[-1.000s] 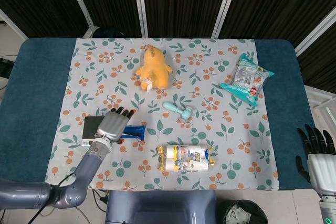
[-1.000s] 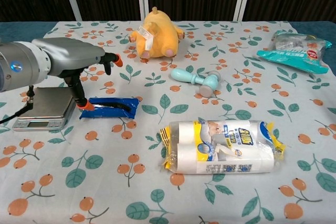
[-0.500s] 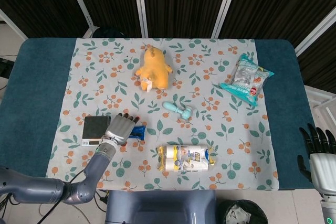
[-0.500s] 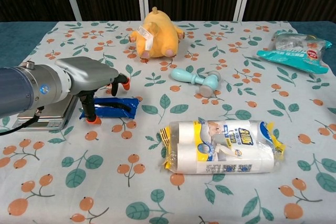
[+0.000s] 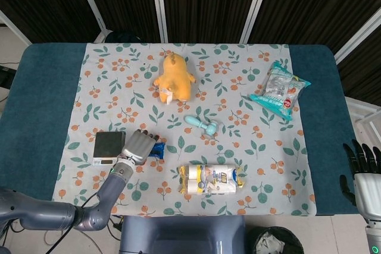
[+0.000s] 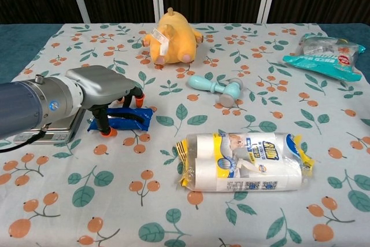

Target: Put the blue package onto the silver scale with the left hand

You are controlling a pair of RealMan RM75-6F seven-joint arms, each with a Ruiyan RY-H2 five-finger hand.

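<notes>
The blue package (image 6: 130, 119) lies flat on the floral cloth just right of the silver scale (image 6: 62, 131). In the head view only the right end of the blue package (image 5: 158, 149) shows, beside the dark-topped scale (image 5: 108, 145). My left hand (image 6: 103, 87) hovers low over the package's left half, thumb tip at its near edge and the other fingertips behind its far edge, fingers apart. From above, the left hand (image 5: 138, 147) covers most of the package. I cannot see a firm grip. My right hand (image 5: 362, 169) hangs off the table's right edge, fingers spread and empty.
A yellow plush toy (image 6: 169, 38) sits at the back. A light blue toy (image 6: 218, 88) lies mid-table, a white-and-yellow roll pack (image 6: 243, 162) in front, and a teal snack bag (image 6: 324, 55) at the far right.
My left hand has come down and shifted right from above the scale to over the package, its fingers now straddling it. The package has stayed in place. The right hand has barely moved.
</notes>
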